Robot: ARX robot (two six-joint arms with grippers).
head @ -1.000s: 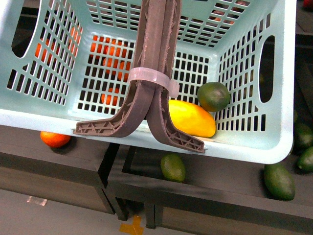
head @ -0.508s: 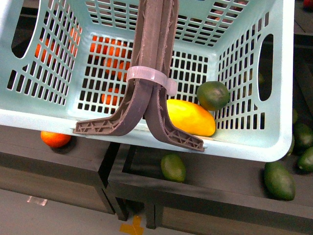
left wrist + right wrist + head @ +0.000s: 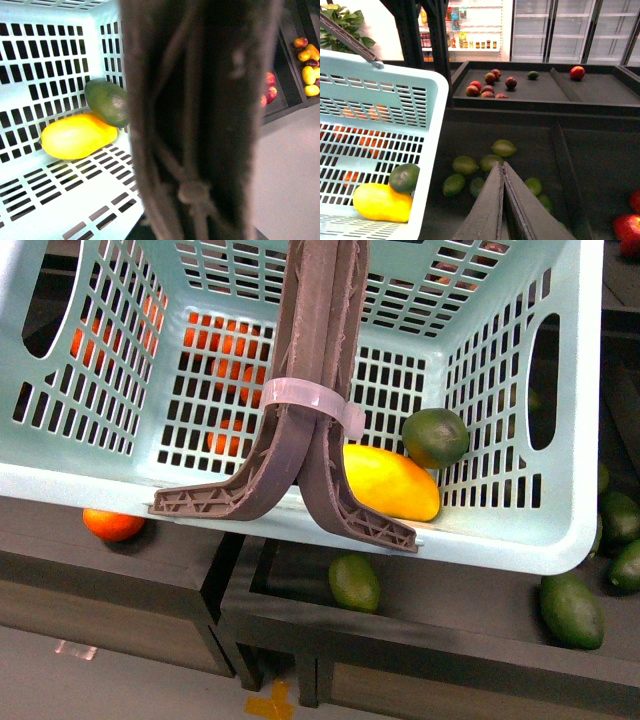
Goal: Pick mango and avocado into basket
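The right gripper (image 3: 503,172), low in the middle of its view, is closed on nothing. The left one I cannot see. The mango (image 3: 388,481) and avocado (image 3: 436,436) touch in the basket (image 3: 520,540), lower right corner, so the job looks done.

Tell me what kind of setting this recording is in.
Likely a grocery store produce section: dark display bins of loose fruit, glass-door fridges behind, and a teal shopping basket holding a mango and avocado.
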